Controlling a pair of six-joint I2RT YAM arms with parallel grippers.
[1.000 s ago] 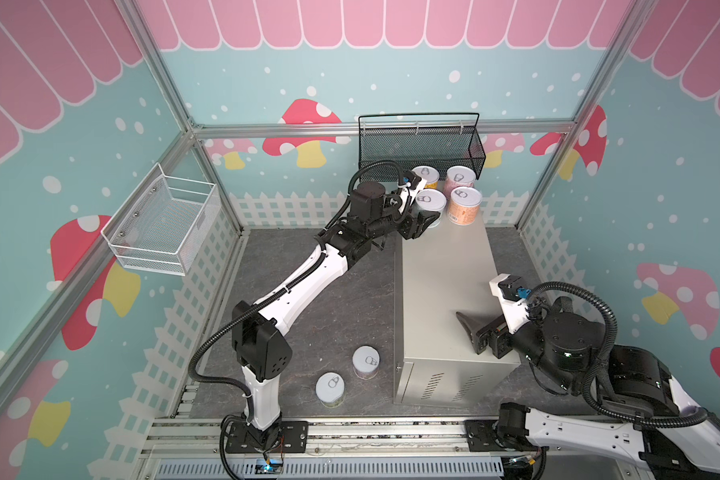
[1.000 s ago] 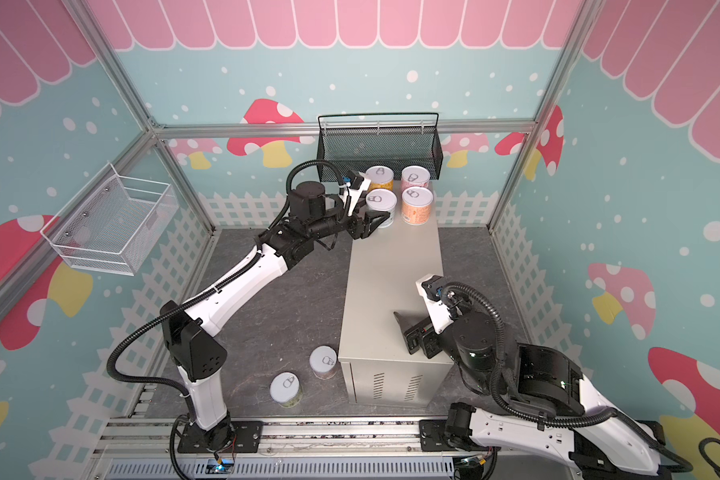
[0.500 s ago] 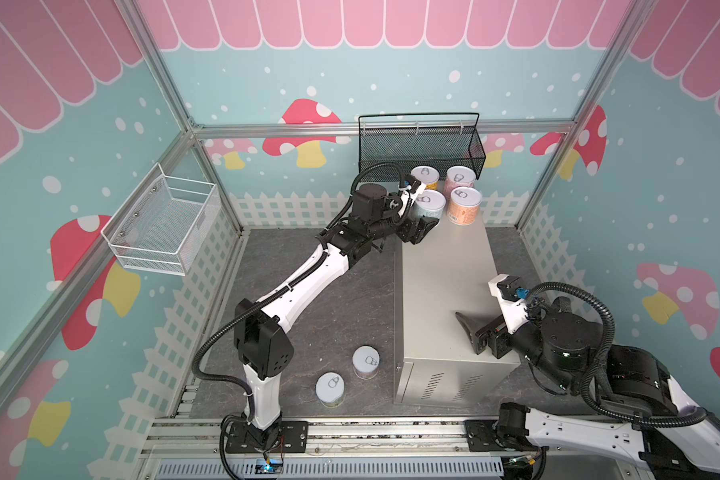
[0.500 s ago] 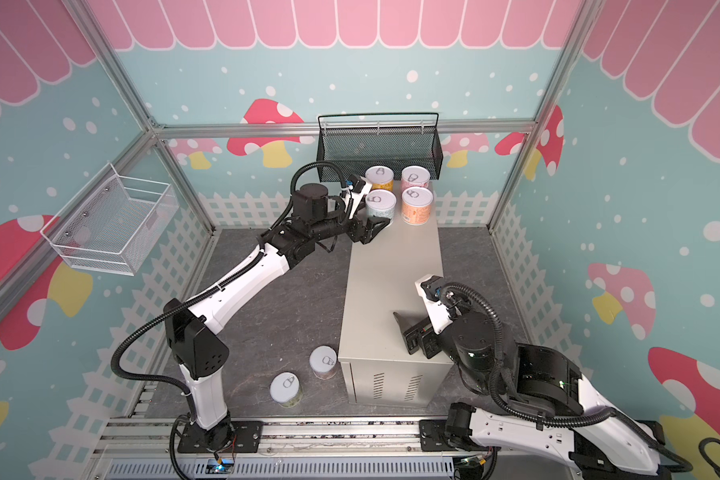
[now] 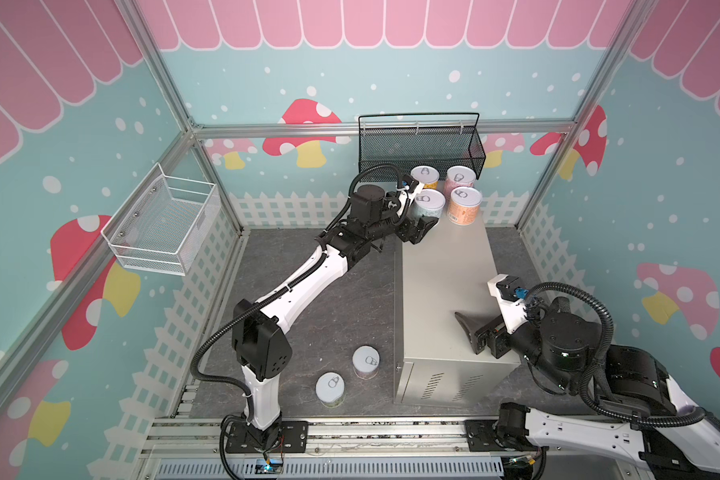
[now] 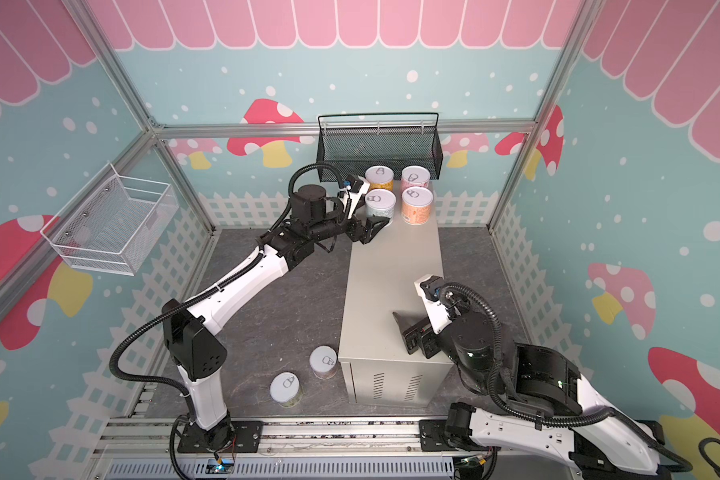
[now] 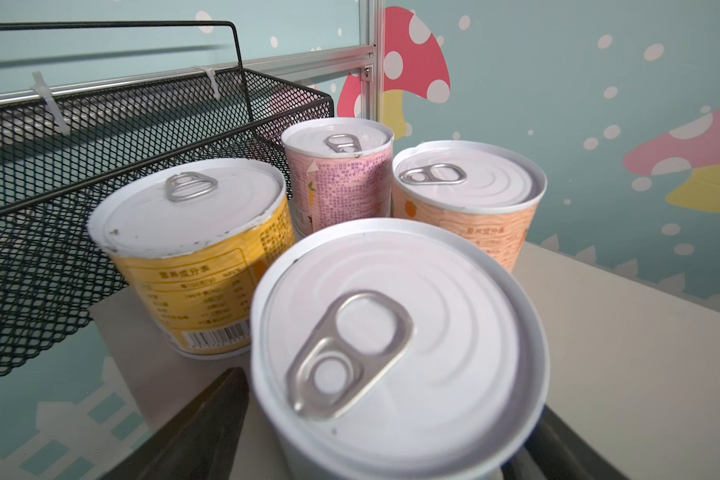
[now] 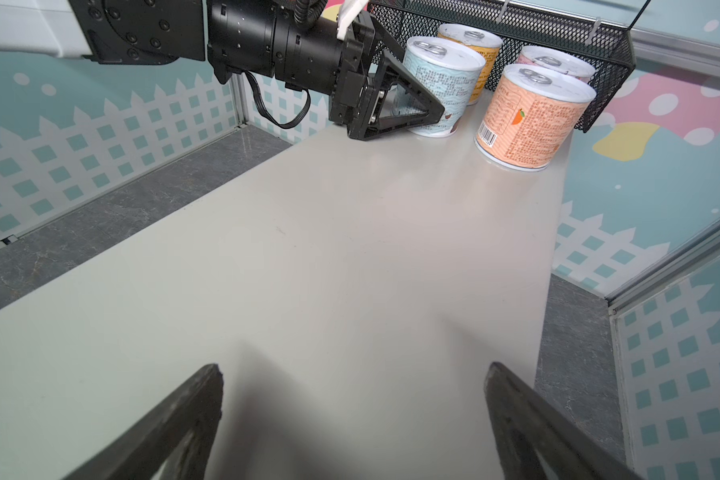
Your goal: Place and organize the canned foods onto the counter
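Though still parked around the light blue can [image 8: 445, 79], just popped the left gripper [image 7: 395, 399] apart, so looks dropped off on the counter's [image 5: 441, 282] left edge near the far corner. Keeping the right gripper [image 8: 354, 370] spread, empty, over the near end. Still gotta fetch two floor cans [image 5: 366, 361].

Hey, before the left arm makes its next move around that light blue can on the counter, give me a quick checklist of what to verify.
1. Light blue can upright on the counter: ok.
2. Left gripper clear of the can's sides: cannot tell; its jaws straddle the can.
3. Gap between that can and the orange can: ok.
4. Right gripper open, over the bare end away from the cans: ok.
5. All cans on the counter: not ok; two floor cans stand beside it.
6. Bare counter space for them: ok.
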